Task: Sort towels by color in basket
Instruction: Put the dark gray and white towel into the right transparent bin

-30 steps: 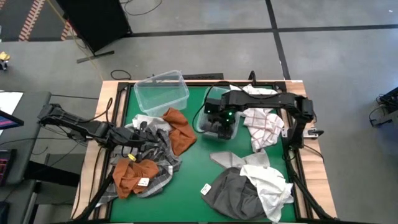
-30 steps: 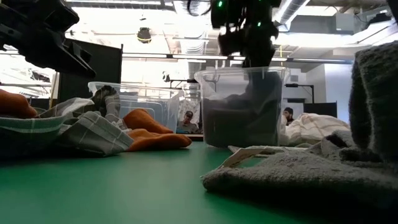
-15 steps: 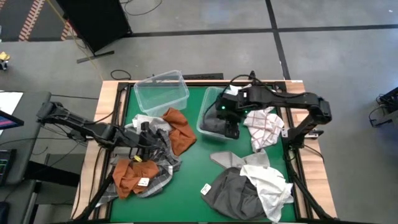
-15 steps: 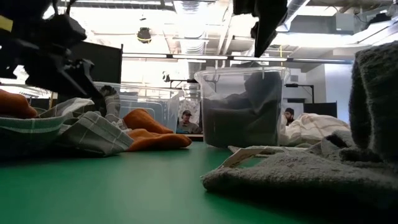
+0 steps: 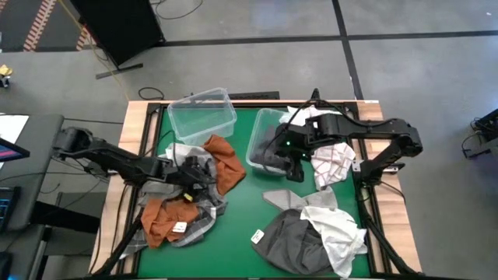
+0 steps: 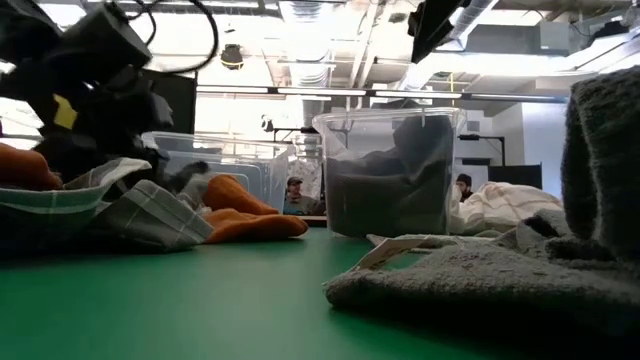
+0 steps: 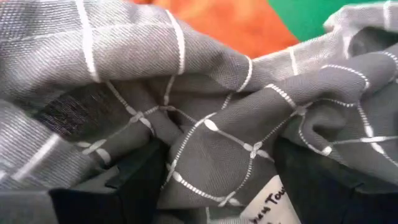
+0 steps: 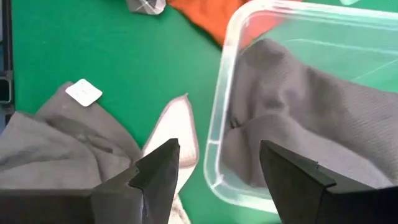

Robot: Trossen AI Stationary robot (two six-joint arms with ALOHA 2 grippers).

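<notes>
A pile of grey checked towels lies at the table's left, with rust orange towels beside and on top of it. My left gripper is open and down in that pile. A clear bin mid-table holds a dark grey towel. My right gripper hangs open above the bin's near rim, with nothing between its fingers. A white towel with red checks lies on the table at the right. At the near right, a plain white towel lies on a dark grey one. My left gripper comes slanting down from the table's left into the grey checked towel. Its open fingers stand on either side of a raised fold, sunk among the folds around it. The towel lies slack on the pile.
An empty clear bin stands at the far left of the green mat. A second rust orange towel lies at the near left. Bare green mat shows between the two piles. People show in the room beyond the table.
My left gripper has sunk toward the table and reached right, into the grey checked towels. My right gripper has risen out of the bin and drawn toward the near edge; the dark grey towel stays in the bin.
</notes>
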